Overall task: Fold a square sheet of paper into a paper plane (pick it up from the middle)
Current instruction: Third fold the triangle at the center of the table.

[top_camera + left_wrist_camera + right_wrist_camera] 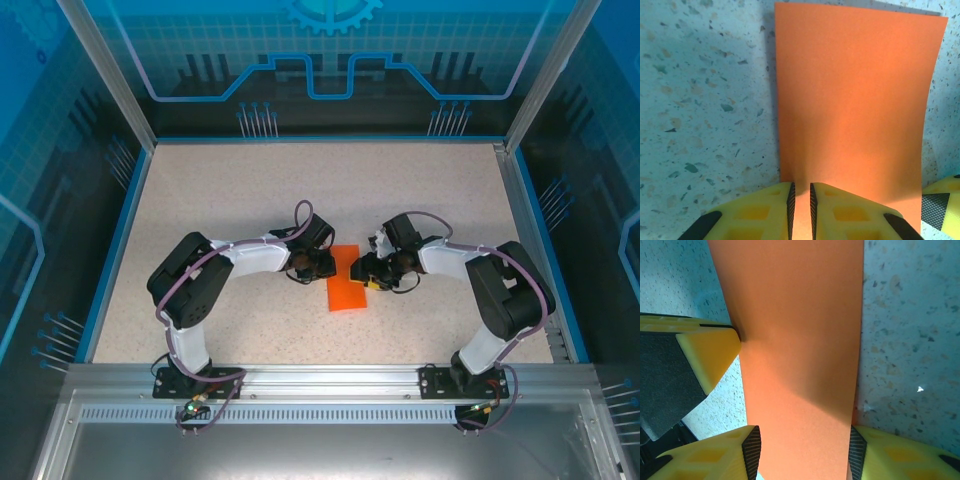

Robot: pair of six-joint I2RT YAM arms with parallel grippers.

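Left hand (800,189) is over the square sheet of paper (855,100); half-open right hand (804,440) straddles it on the table (705,100).

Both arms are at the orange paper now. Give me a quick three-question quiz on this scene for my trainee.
1. True or false: the left gripper is pinching an edge of the orange paper.
2. Whose jaws stand wider apart? A) left gripper B) right gripper
3. What lies between the right gripper's jaws?
Key: 1 false; 2 B; 3 the orange paper.
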